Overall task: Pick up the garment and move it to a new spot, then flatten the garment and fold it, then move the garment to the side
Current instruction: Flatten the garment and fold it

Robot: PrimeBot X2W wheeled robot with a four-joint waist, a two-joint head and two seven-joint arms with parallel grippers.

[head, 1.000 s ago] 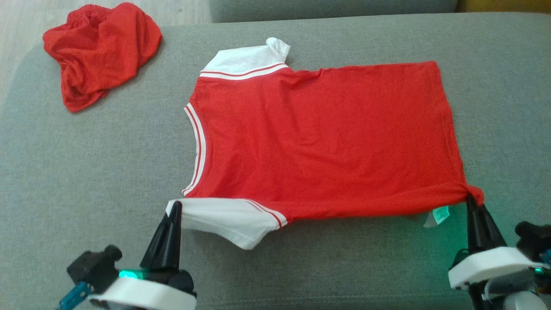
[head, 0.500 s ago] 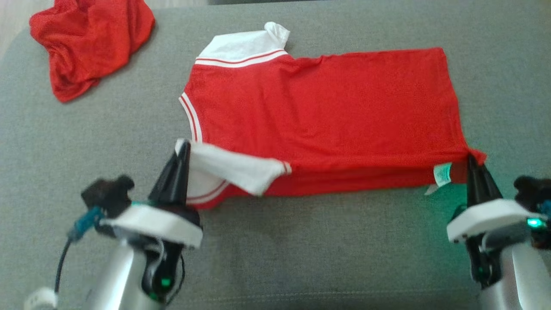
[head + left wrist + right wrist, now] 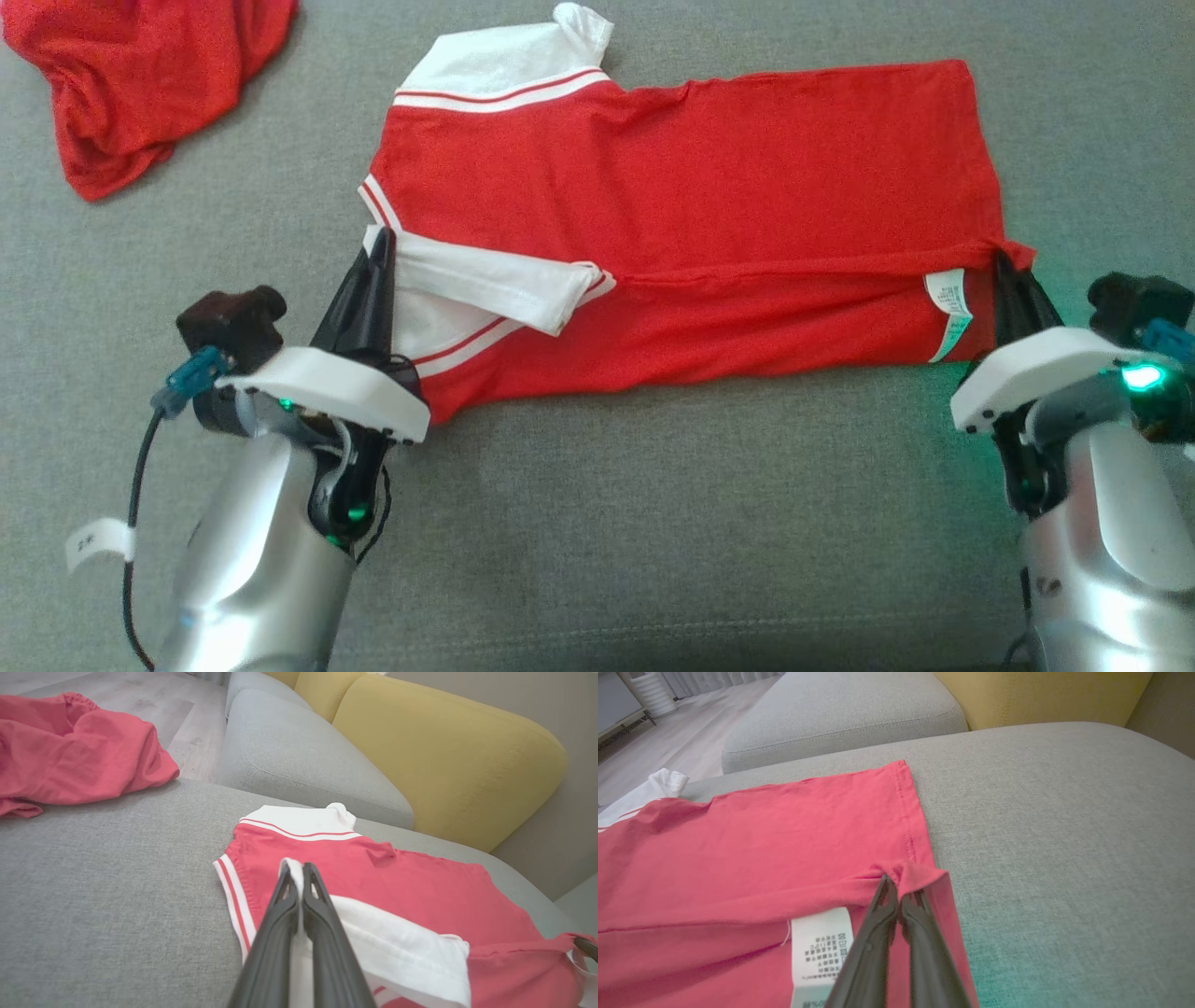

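Left gripper (image 3: pixel 380 241) is clamped on the shirt (image 3: pixel 700 187) sleeve (image 3: pixel 495 280), and right gripper (image 3: pixel 1002 263) on its hem corner. A care label (image 3: pixel 948 303) sits just beside the right jaws, and a crumpled red cloth (image 3: pixel 121 75) lies well beyond the left.

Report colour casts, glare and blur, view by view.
Head view: sharp; the green lamp behind the right gripper glares. Right wrist view: green cast on the cushion beside the shirt; label print legible. Left wrist view: shirt's red looks washed pink, no blur.
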